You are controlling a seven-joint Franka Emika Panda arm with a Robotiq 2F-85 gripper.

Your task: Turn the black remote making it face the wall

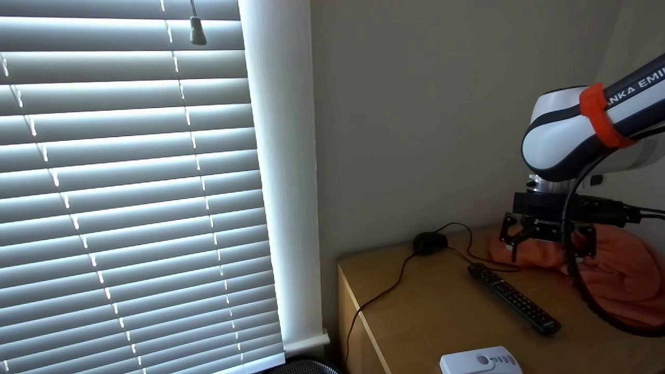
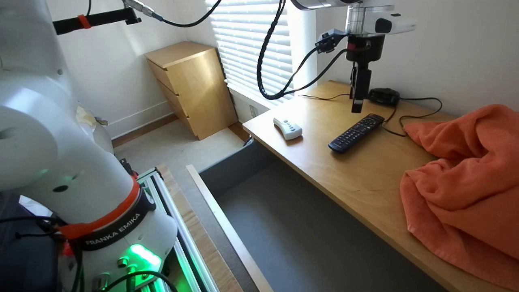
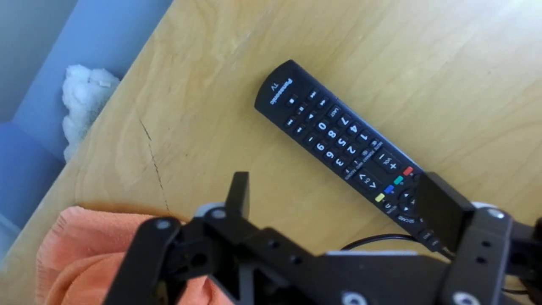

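This looks like a room in a home. White horizontal-slat window blinds hang beside a plain off-white painted wall. Beige carpet lies on the floor, and a flat white skirting board runs towards a boxy pale-wood chest of drawers. The flat-topped pale-wood desk carries a slim black Panasonic TV remote and a crumpled orange fabric cloth.

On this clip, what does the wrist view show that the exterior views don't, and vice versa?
Only the wrist view shows legible Panasonic lettering and a white fluffy thing past the edge of the dresser top. Only the exterior views show window blinds and a white push-button device. All three share the black TV remote, orange cloth, dresser top and claw.
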